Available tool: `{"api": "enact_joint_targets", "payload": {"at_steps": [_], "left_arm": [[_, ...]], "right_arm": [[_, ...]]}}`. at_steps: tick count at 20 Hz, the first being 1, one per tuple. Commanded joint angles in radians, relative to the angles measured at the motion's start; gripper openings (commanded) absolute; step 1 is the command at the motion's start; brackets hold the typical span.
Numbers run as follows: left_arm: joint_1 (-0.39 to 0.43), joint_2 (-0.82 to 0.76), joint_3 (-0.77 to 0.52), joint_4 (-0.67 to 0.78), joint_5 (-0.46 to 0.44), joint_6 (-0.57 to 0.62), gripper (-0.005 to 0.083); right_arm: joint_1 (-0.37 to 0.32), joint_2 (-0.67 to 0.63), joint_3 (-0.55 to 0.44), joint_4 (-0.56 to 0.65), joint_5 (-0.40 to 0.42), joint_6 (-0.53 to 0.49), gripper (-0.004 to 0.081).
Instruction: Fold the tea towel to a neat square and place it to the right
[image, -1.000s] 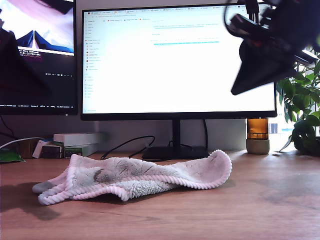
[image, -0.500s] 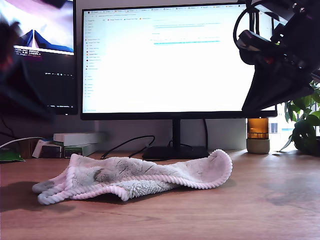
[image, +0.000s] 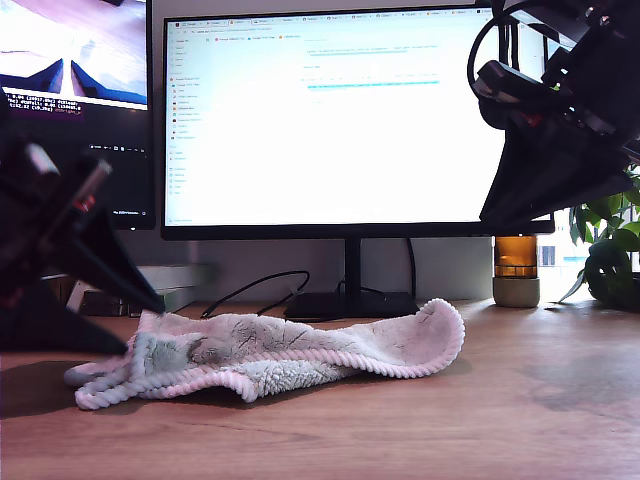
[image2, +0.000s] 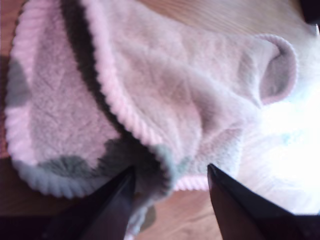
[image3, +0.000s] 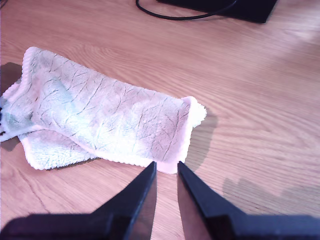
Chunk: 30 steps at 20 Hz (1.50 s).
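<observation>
Reaching for a first grasp, my first gripper (image2: 170, 175) sits low at the exterior view's left, jaws spread wide around a bunched hem corner of the tea towel (image: 270, 355); closing on it comes next; my second gripper (image3: 166, 172) hangs high, jaws narrow, empty; the crumpled towel lies on the desk (image: 520, 420), its long axis running across the exterior view.

A: Furniture and surface?
B: Wooden desk (image: 520, 420), warm brown grain; large lit monitor (image: 340, 120) on a black stand (image: 350, 300); second, darker monitor (image: 80, 110) at the exterior view's left

A: Remainder?
B: Amber jar (image: 516, 270), leafy houseplant (image: 605, 240), stacked boxes (image: 165, 285), black cable (image: 255, 285); bright daylight
</observation>
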Motion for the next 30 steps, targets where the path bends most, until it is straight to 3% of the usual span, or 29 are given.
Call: {"api": "enact_joint_targets", "payload": {"at_steps": [1, 6, 8, 11, 12, 17, 22, 30], "left_arm": [[0.001, 0.021, 0.013, 0.027, 0.012, -0.013, 0.0415], [-0.023, 0.051, 0.013, 0.078, 0.041, -0.040, 0.0412], [-0.040, 0.064, 0.014, 0.101, 0.043, -0.055, 0.0366], [-0.069, 0.089, 0.018, 0.134, 0.037, -0.055, 0.0031], [-0.071, 0.094, 0.018, 0.147, 0.035, -0.054, -0.0027], [-0.071, 0.094, 0.023, 0.166, 0.037, -0.054, -0.0020], [-0.070, 0.094, 0.025, 0.183, 0.041, -0.054, -0.0020], [-0.070, 0.094, 0.025, 0.183, 0.043, -0.054, -0.0020]], "right_arm": [[0.002, 0.006, -0.010, 0.010, 0.001, -0.005, 0.0111], [0.002, 0.055, -0.010, 0.010, -0.005, -0.003, 0.0111], [-0.002, 0.105, -0.010, 0.018, -0.050, 0.004, 0.0131], [-0.040, 0.188, 0.003, 0.040, -0.142, 0.083, 0.0225], [-0.058, 0.212, 0.013, 0.040, -0.170, 0.115, 0.0244], [-0.109, 0.305, 0.114, 0.019, -0.211, 0.167, 0.0255], [-0.109, 0.415, 0.207, -0.042, -0.229, 0.188, 0.0255], [-0.109, 0.458, 0.217, -0.068, -0.202, 0.188, 0.0255]]}}
